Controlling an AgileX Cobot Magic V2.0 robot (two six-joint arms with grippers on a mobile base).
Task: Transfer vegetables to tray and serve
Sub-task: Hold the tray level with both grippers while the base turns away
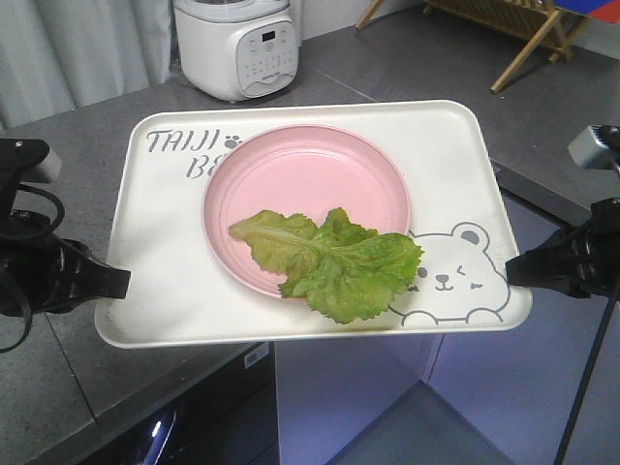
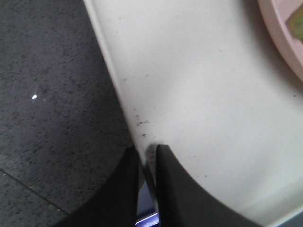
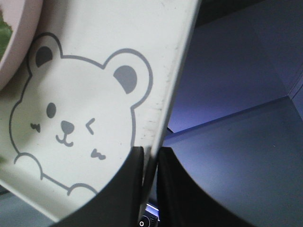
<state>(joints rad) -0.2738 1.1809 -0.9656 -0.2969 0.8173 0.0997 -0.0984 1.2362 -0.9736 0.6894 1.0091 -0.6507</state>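
— Cream plastic tray (image 1: 455, 145): where's the grip?
— Left gripper (image 2: 147, 158) is clamped on the tray's left rim near the front corner, with only the rim's thickness between its fingers. Right gripper (image 3: 150, 156) is the same on the tray's right rim, just beside the bear print (image 3: 71, 123).
— Lettuce leaves (image 1: 334, 262)?
— On the pink plate (image 1: 291, 174) mid-tray, bunched at the plate's front edge. One leaf laps over it onto the tray near the bear.
— Handling?
— Tray looks light but thin, so it probably flexes. The rim pinch is narrow. The plate sits loose on smooth plastic, so a tilt could slide it. The leaves are limp and near weightless, and nothing pins them.
— Support?
— Tray's front part juts past the grey counter (image 1: 87, 126) edge, and its right side is over open floor. The back is held up clear of the counter. I'd hold both wrists level and matched.
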